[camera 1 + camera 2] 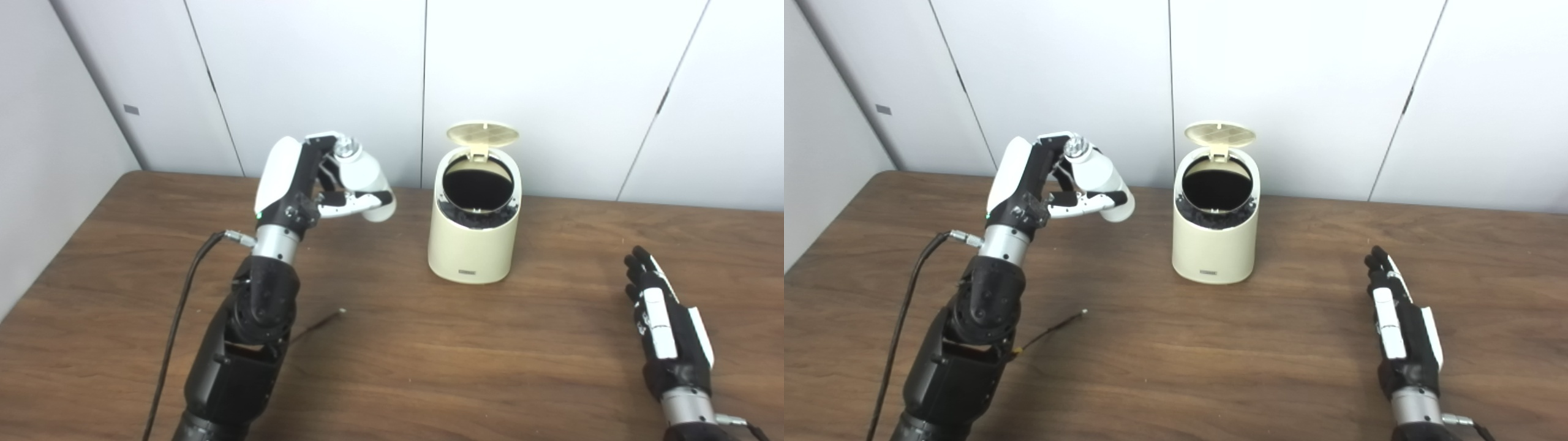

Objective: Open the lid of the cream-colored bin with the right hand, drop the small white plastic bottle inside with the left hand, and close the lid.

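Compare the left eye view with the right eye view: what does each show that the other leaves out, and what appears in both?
Only the left eye view shows a narrow strip more of the left side wall. Only the right eye view shows more table beyond the right hand. Both share the left hand raised with its fingers around the white bottle, the cream bin with its lid standing open, and the right hand open, held above the table.

The cream bin [473, 226] stands upright near the bench's [429, 355] back edge, its lid [482, 134] tipped up. My left hand [306, 184] holds the small white bottle [365, 177], tilted, up beside it.
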`<state>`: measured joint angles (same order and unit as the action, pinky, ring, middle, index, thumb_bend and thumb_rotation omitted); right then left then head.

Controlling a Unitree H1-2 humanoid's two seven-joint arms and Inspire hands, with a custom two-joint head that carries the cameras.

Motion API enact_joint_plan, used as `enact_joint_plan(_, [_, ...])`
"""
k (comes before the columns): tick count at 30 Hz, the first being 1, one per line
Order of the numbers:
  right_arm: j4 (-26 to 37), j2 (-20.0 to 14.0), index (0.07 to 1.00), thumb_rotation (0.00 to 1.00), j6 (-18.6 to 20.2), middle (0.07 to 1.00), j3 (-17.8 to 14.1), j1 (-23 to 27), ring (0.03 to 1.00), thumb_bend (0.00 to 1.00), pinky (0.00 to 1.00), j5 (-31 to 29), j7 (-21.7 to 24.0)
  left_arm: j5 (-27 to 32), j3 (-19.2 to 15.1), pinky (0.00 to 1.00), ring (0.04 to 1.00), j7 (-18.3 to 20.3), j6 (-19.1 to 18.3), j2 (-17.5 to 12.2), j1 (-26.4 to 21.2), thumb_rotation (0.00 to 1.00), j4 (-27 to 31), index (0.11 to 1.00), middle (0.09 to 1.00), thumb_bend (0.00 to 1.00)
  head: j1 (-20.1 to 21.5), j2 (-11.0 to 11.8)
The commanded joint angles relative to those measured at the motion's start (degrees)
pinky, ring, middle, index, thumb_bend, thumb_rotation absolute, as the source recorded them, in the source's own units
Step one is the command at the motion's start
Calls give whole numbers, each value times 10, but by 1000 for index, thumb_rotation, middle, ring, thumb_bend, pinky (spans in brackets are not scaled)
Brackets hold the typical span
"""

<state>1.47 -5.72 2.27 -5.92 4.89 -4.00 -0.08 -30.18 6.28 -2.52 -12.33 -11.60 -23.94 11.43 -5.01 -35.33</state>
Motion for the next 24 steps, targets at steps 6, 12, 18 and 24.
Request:
enact_joint_plan(6, [12,8,908,892,-16,920,10,4,957,572,958,12,-3,-31,17,286,399,-16,46,28,-64,0,25,495,517,470,15,-1])
enact_joint_plan(12, [18,14,908,901,-11,914,11,1,957,540,950,9,-4,-34,21,336,406,-37,102,47,-85,0,3,511,492,475,23,0])
enact_joint_plan(18, [17,16,912,909,-10,921,11,2,959,548,957,6,-3,-41,26,361,413,-32,102,72,-98,0,-5,490,491,477,26,2])
enact_joint_plan(24, [16,16,911,903,-8,919,10,5,955,535,955,8,-6,-56,35,383,426,-41,115,84,-100,0,-30,487,500,479,25,1])
